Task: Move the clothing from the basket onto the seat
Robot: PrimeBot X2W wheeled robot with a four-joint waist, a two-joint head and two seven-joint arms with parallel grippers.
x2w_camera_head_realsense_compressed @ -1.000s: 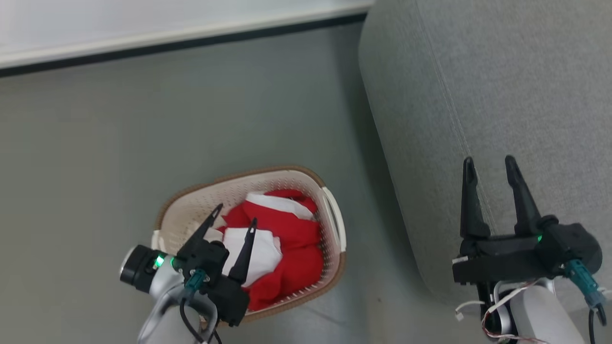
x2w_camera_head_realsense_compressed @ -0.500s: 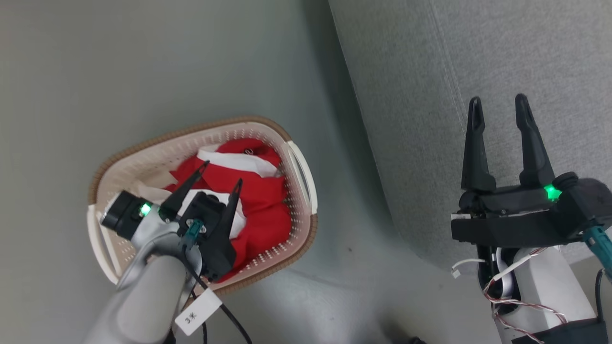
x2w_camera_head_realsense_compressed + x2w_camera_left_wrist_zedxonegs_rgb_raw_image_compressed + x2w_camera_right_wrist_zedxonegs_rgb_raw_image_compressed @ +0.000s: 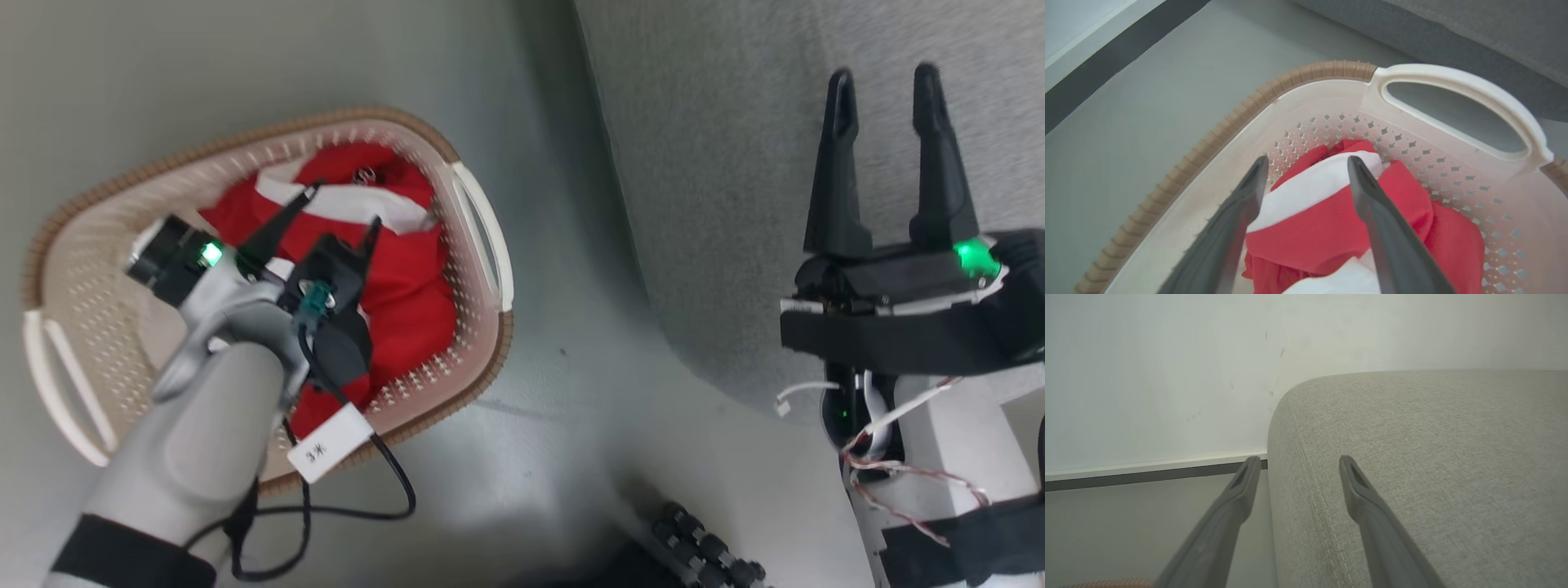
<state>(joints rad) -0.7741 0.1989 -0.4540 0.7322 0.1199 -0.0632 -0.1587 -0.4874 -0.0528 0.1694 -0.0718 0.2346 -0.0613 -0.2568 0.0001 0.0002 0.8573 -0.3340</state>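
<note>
Red and white clothing (image 3: pixel 404 269) (image 3: pixel 1339 220) lies bunched in the cream perforated basket (image 3: pixel 73 269) (image 3: pixel 1453 81) on the floor at the left. My left gripper (image 3: pixel 341 206) (image 3: pixel 1306 163) reaches down into the basket, open, its two fingers straddling a white band of the red garment without closing on it. The light-grey seat (image 3: pixel 718 163) (image 3: pixel 1433 457) rises at the right. My right gripper (image 3: pixel 883 77) (image 3: pixel 1298 459) hovers open over the seat's edge, with nothing between its fingers.
Grey floor (image 3: pixel 555 392) runs between basket and seat. A white wall with a dark skirting strip (image 3: pixel 1147 475) stands behind the seat's corner. Part of my dark wheeled base (image 3: pixel 710 547) shows at the bottom. A cable and a paper tag (image 3: pixel 326 445) hang from my left arm.
The head camera has tilted down, shifting the whole picture. My left gripper has sunk deeper into the basket over the clothing. Both grippers stay open.
</note>
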